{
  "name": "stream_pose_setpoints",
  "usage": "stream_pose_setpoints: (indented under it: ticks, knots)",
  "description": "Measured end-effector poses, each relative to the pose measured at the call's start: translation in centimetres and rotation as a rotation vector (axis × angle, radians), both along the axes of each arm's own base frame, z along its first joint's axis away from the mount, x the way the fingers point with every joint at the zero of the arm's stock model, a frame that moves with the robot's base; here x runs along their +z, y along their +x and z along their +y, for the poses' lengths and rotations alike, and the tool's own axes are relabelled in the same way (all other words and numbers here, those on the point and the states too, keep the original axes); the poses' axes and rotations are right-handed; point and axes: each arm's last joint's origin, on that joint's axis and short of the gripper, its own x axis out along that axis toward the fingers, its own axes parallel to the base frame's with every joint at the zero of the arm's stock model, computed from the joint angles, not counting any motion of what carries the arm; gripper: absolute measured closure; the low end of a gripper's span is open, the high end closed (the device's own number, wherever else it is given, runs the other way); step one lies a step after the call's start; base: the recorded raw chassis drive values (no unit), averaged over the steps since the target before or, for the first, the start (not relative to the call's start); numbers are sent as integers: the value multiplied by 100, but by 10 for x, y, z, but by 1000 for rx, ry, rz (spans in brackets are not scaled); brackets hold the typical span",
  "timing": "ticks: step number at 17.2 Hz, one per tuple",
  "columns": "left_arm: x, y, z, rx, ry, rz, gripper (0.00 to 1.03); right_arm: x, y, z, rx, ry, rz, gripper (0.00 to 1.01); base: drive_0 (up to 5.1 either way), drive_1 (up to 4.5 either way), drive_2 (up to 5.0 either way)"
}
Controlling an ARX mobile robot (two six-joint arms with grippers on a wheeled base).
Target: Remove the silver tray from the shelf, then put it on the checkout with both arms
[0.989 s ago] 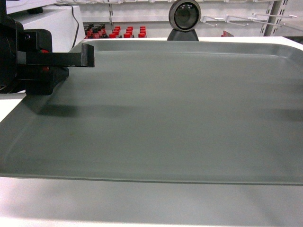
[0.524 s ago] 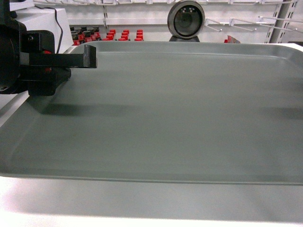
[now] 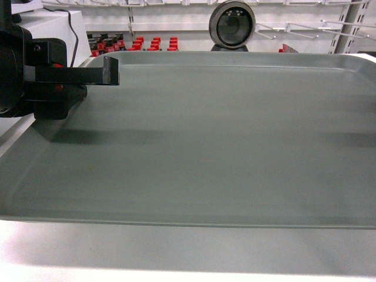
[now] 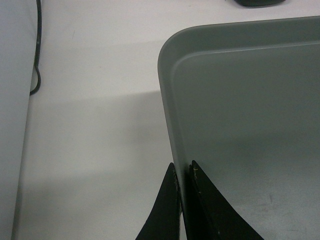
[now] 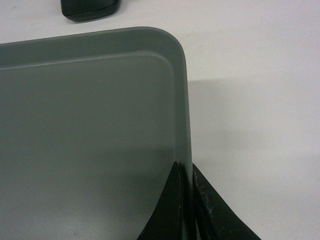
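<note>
The silver tray (image 3: 223,141) fills most of the head view, level, and casts a wide shadow on the white checkout (image 3: 176,261) beneath it. My left gripper (image 3: 109,73) is shut on the tray's left rim, one finger inside the tray and one outside (image 4: 182,172). In the right wrist view my right gripper (image 5: 186,174) is shut on the right rim of the tray (image 5: 90,125) in the same way. It is out of the head view. White shelf boards (image 3: 170,26) run along the back.
A round dark device on a stand (image 3: 232,26) sits just behind the tray's far edge; its base shows in both wrist views (image 5: 90,10). Red-capped items (image 3: 141,42) line a low back shelf. A black cable (image 4: 36,60) hangs beside a white box at left.
The background slid slightly down between one second and half a second ago. Since then almost nothing has moved. Both grippers keep hold of the tray.
</note>
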Motion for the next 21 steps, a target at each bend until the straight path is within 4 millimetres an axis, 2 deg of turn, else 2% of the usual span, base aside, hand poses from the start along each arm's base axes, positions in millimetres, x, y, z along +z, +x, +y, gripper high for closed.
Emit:
stream_pose_setpoints:
  ticks: [9, 10, 11, 13, 17, 21]
  knots:
    - [0, 0, 0, 1, 0, -1, 99, 0, 0, 0, 0, 0, 0, 98, 1, 415, -413]
    - [0, -1, -5, 65, 1, -92, 100, 1, 1, 0, 5, 12, -27, 98, 1, 415, -413]
    - [2, -2, -9, 150, 25, -149, 100, -1, 3, 0, 20, 48, -139, 99, 1, 415, -413]
    - [17, 3, -13, 273, 45, -258, 100, -4, 8, -2, 53, 107, -286, 99, 1, 415, -413]
    - [25, 21, -22, 251, 60, -275, 99, 2, 23, -11, 49, 118, -307, 99, 1, 415, -413]
    - [25, 59, -37, 213, 68, -212, 100, 1, 60, -23, 44, 81, -221, 99, 1, 415, -413]
